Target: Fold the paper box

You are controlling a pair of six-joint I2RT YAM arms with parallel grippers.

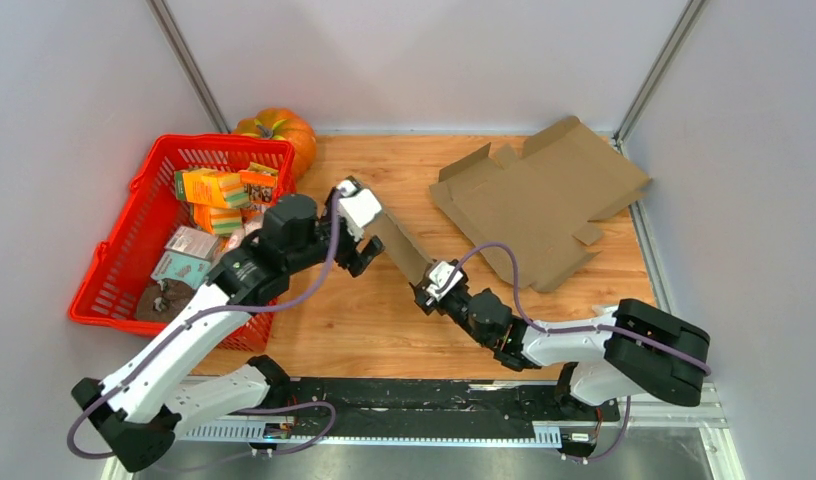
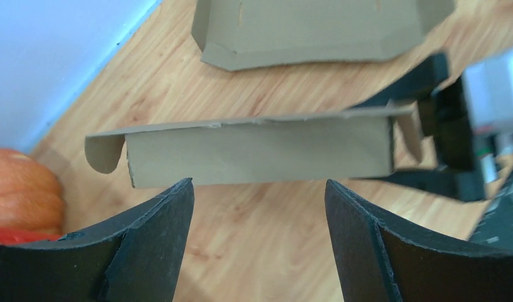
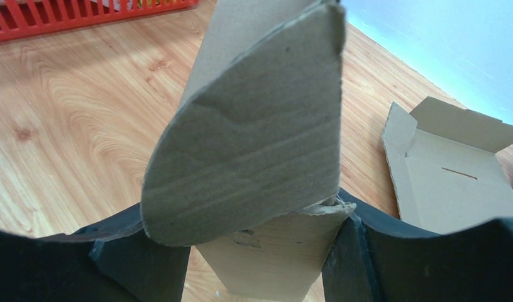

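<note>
A partly folded brown paper box [image 1: 406,252] hangs above the middle of the table, as a long narrow sleeve. My right gripper [image 1: 430,290] is shut on its near end. In the right wrist view the box [image 3: 276,251] sits clamped between the two fingers, and a rounded flap [image 3: 254,151] stands out over them. My left gripper [image 1: 368,250] is open at the box's far end. In the left wrist view the box [image 2: 260,151] lies crosswise just beyond the spread fingertips of the left gripper [image 2: 259,185], with nothing between them.
A flat unfolded cardboard blank [image 1: 539,195] lies at the back right; it also shows in the left wrist view [image 2: 304,31] and the right wrist view [image 3: 449,182]. A red basket [image 1: 114,270] of packets stands at the left, with an orange pumpkin [image 1: 284,130] behind it. Walls close three sides.
</note>
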